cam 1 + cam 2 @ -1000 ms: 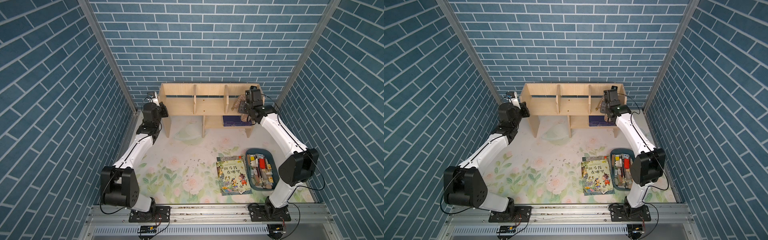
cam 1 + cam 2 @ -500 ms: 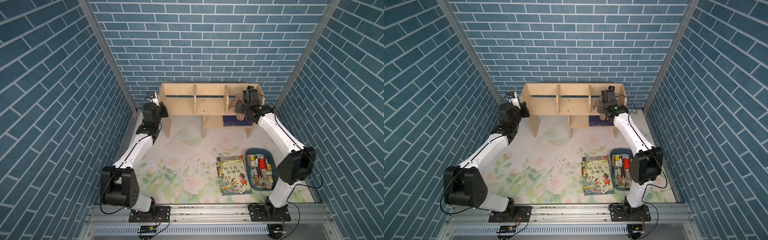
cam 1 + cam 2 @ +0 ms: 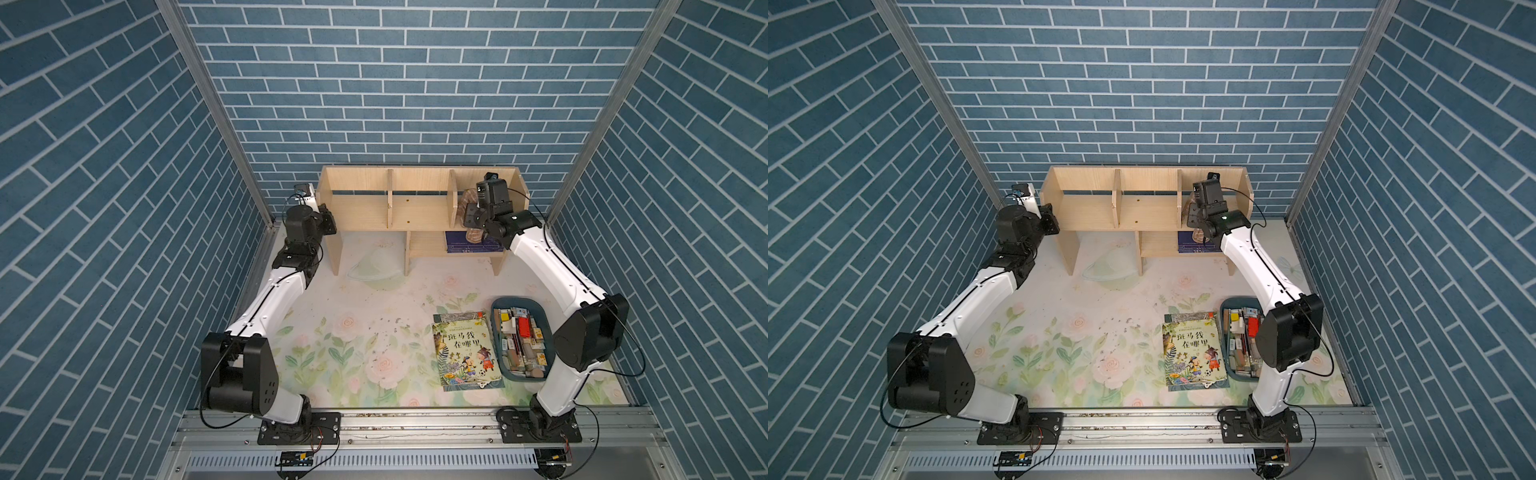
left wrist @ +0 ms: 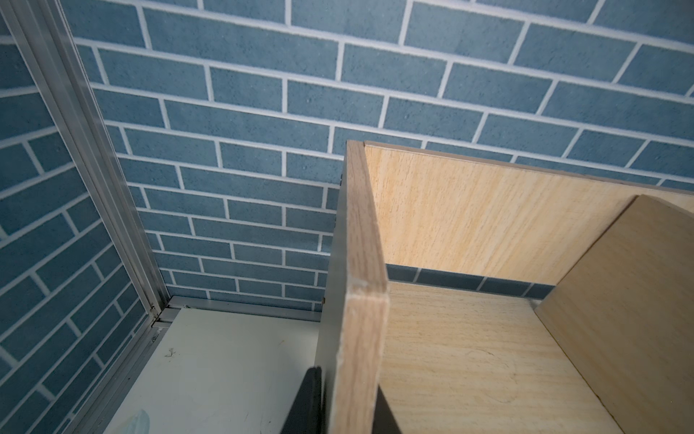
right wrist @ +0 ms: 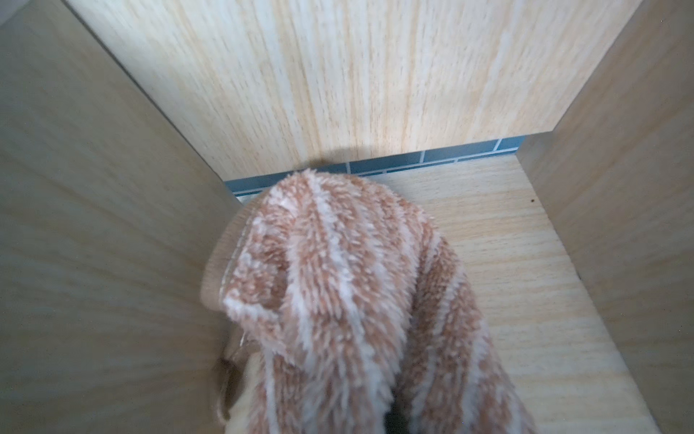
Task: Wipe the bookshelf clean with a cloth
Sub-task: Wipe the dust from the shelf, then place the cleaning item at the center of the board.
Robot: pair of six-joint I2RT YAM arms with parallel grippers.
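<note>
Striped tan-pink cloth [image 5: 349, 300] sits bunched in a bookshelf [image 5: 375, 75] compartment; one divider [image 5: 112, 225] stands just beside it. Blue brick [image 5: 469, 152] shows behind.

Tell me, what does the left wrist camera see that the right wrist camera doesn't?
Left wrist only: the outer end panel of the bookshelf, dark fingers either side of it, the pale table and a metal frame post. Right wrist only: the striped cloth, filling the foreground inside a compartment. Both: light wood boards and a strip of blue brick wall under the back board.
</note>
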